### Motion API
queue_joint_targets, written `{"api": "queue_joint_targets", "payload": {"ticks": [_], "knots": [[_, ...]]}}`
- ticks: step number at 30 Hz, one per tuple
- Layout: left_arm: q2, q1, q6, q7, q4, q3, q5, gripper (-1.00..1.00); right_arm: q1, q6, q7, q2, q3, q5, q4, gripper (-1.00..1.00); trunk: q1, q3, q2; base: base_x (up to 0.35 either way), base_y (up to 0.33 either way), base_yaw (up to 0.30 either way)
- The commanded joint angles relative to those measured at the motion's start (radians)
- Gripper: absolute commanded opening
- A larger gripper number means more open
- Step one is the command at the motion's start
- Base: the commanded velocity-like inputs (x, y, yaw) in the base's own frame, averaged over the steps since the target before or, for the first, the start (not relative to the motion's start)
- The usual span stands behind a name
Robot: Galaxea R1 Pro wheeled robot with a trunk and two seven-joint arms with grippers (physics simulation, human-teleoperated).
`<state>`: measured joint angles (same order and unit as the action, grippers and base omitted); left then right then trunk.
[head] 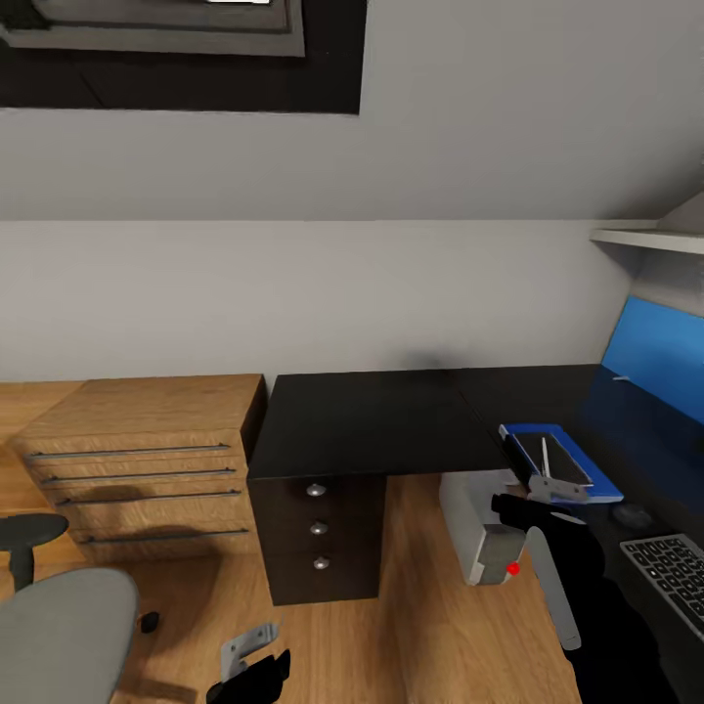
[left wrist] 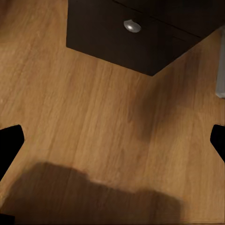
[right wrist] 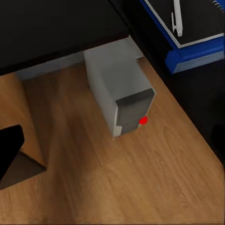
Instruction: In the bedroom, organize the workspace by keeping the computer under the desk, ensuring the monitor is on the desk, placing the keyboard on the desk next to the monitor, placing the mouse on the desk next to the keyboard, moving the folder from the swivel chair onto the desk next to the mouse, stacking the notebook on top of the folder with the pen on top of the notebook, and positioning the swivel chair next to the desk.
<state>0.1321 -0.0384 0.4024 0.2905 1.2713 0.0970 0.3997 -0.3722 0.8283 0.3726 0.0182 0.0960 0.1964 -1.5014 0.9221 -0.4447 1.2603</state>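
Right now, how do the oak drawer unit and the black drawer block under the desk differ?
The oak drawer unit is light wood, wide and low, with long bar handles; the black drawer block is dark, narrow and taller, with round silver knobs. The oak unit stands free beside the desk; the black block sits beneath its glossy top. Both rest on the wood floor against the wall.

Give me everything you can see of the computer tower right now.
The computer is a small light-grey box with a darker grey front panel carrying a red dot. It looks like matte plastic or metal. It stands upright on the wood floor, its rear tucked under the black desk and its front end just inside the desk edge. Nothing grips or touches it besides the floor.
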Motion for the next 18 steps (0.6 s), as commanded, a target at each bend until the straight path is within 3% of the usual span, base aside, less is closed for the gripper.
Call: {"api": "queue_joint_targets", "payload": {"ticks": [1, 8, 14, 18], "knots": [[0.0, 0.0, 0.003, 0.009, 0.002, 0.002, 0.01, 1.0, -0.001, 0.002, 0.009, 0.0, -0.001, 0.011, -0.001, 1.0, -0.001, -0.001, 0.001, -0.336, 0.032, 0.139], [0.0, 0.0, 0.003, 0.009, 0.002, 0.004, 0.01, 1.0, -0.001, 0.002, 0.009, 0.0, -0.021, 0.012, 0.006, 1.0, -0.001, -0.001, 0.001, -0.267, 0.011, 0.222], [0.004, 0.0, 0.003, 0.011, -0.002, 0.008, 0.01, 1.0, 0.0, -0.007, 0.006, 0.0, -0.058, 0.011, 0.027, 1.0, -0.012, 0.008, -0.02, -0.056, 0.001, 0.102], [0.005, 0.0, 0.004, 0.012, -0.008, 0.009, 0.009, 1.0, 0.02, -0.071, 0.007, -0.001, -0.081, 0.011, 0.037, 1.0, -0.027, 0.021, -0.048, -0.01, 0.0, 0.017]]}}
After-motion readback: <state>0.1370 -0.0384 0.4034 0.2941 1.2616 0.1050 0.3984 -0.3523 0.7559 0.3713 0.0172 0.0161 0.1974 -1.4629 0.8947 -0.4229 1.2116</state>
